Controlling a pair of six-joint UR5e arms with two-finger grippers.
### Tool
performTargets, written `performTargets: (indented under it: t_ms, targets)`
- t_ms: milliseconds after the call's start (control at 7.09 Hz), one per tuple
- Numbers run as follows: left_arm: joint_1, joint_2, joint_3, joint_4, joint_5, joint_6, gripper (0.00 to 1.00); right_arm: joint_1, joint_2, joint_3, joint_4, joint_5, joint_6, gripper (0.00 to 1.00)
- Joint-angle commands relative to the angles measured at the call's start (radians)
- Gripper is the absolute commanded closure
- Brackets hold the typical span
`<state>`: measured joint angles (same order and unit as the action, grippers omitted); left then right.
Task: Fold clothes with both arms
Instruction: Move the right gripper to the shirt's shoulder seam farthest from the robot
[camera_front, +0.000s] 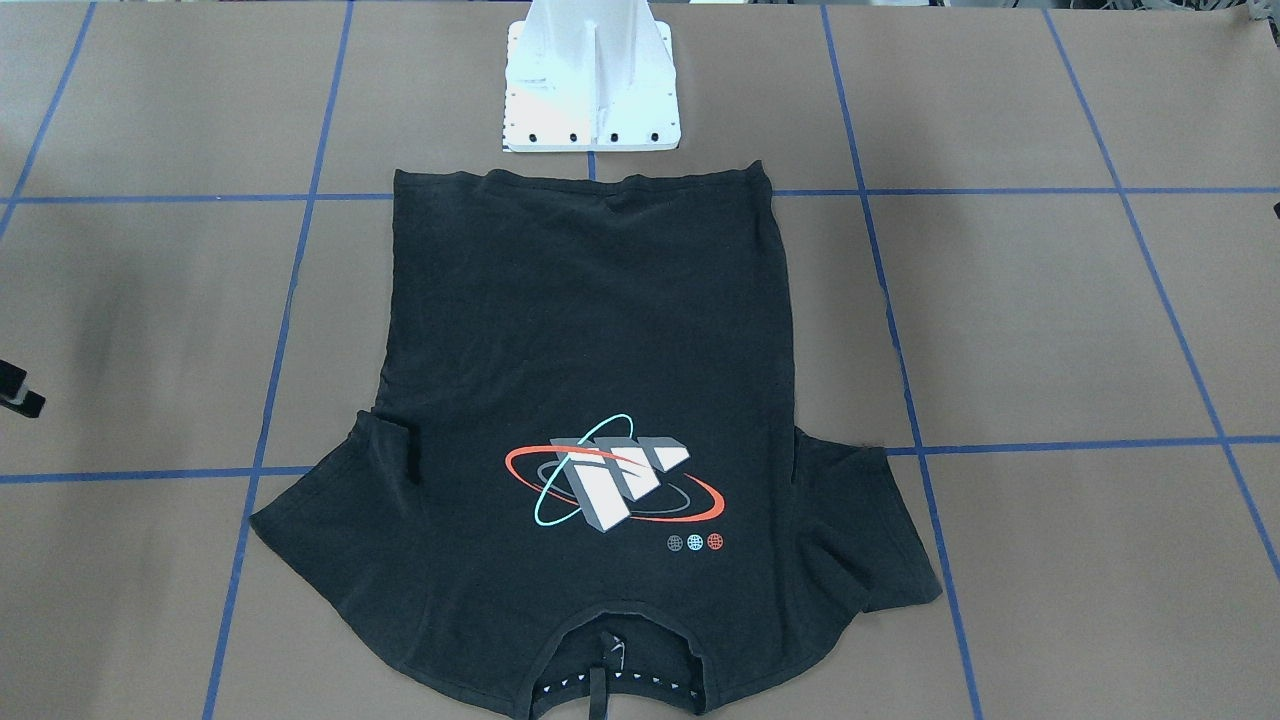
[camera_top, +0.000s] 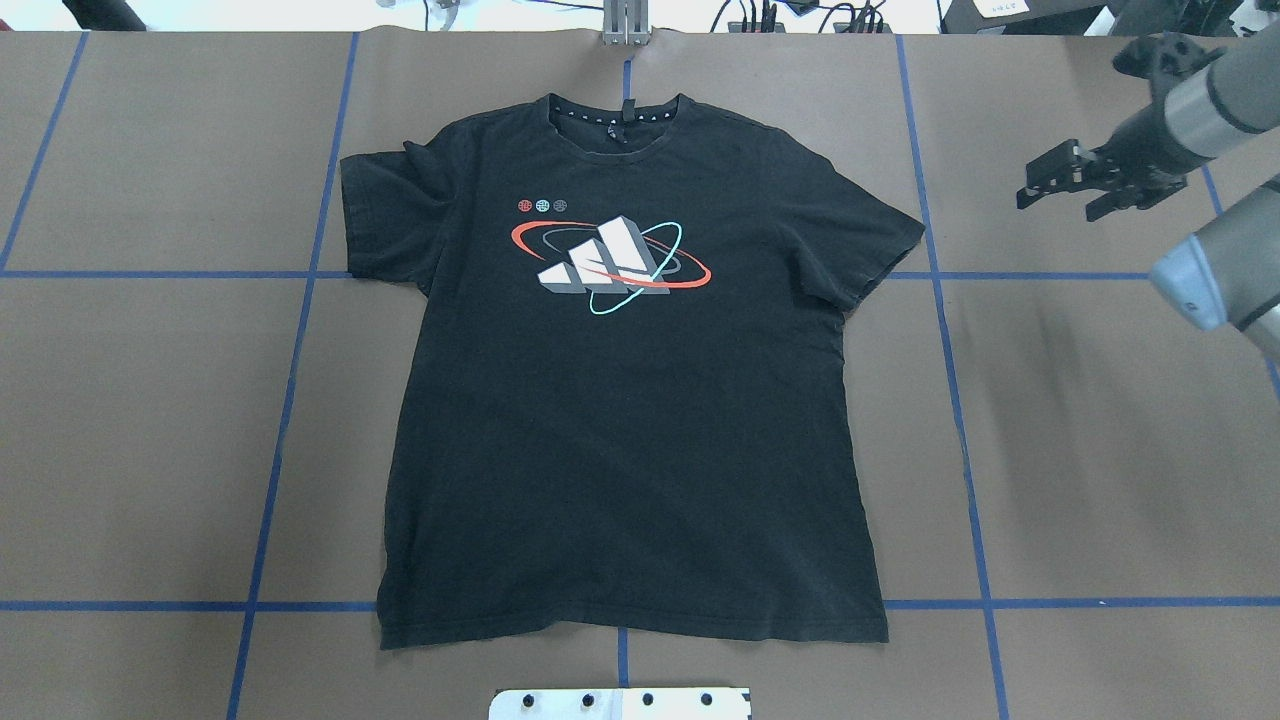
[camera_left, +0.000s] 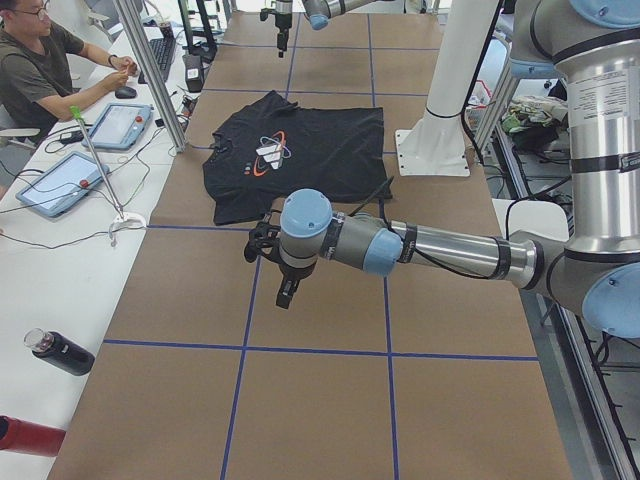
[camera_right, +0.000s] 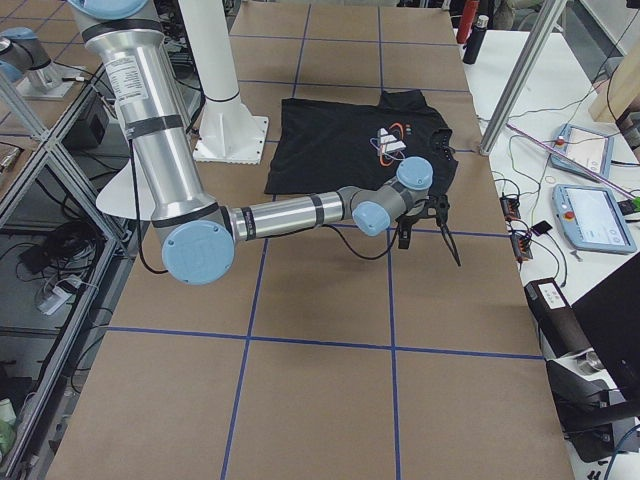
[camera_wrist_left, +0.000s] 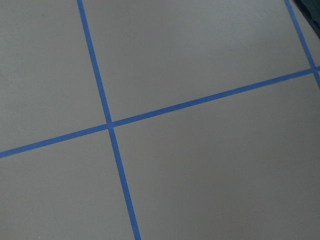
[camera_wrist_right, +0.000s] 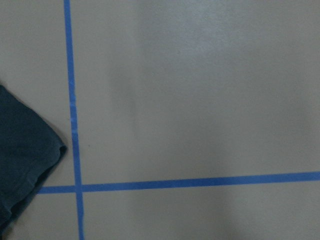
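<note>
The black T-shirt (camera_top: 630, 420) lies spread flat and face up in the middle of the table, collar (camera_top: 615, 112) on the far side from the robot's base. Its print (camera_top: 610, 262) of white-grey blocks ringed in red and cyan shows on the chest. My right gripper (camera_top: 1055, 203) hovers open beyond the shirt's right sleeve (camera_top: 870, 240), holding nothing. In the right wrist view that sleeve's corner (camera_wrist_right: 25, 160) shows. My left gripper (camera_left: 272, 275) hangs over bare table past the other sleeve (camera_left: 225, 195). It shows only in the left side view, and is open.
The white pedestal base (camera_front: 590, 90) stands just behind the shirt's hem. Blue tape lines (camera_wrist_left: 110, 125) grid the brown table top. A person (camera_left: 40, 60) sits at a side table with tablets (camera_left: 60, 180). A dark bottle (camera_left: 60, 352) stands there too.
</note>
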<state>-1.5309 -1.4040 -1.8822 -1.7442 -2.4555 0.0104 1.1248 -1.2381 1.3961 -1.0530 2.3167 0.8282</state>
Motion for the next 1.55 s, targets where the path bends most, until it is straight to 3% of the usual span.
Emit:
performTargets:
  t_ms: [0, 282, 423, 705, 847, 1411]
  targets:
    - [0.000, 0.000, 0.003, 0.000, -0.004, -0.032, 0.00, -0.072, 0.104, -0.176, 0.144, -0.084, 0.009, 0.03]
    - [0.000, 0.000, 0.000, -0.002, -0.002, -0.047, 0.00, -0.117, 0.132, -0.187, 0.189, -0.136, 0.008, 0.15]
    - [0.000, 0.000, 0.000, -0.002, -0.002, -0.046, 0.00, -0.164, 0.140, -0.189, 0.214, -0.204, 0.008, 0.19]
    - [0.000, 0.000, 0.000, -0.008, -0.002, -0.047, 0.00, -0.180, 0.134, -0.190, 0.235, -0.226, 0.008, 0.28]
    - [0.000, 0.000, 0.000, -0.008, -0.002, -0.047, 0.00, -0.180, 0.137, -0.187, 0.235, -0.226, 0.009, 0.45]
    - [0.000, 0.002, 0.000, -0.008, -0.002, -0.047, 0.00, -0.181, 0.137, -0.192, 0.234, -0.229, 0.003, 0.47]
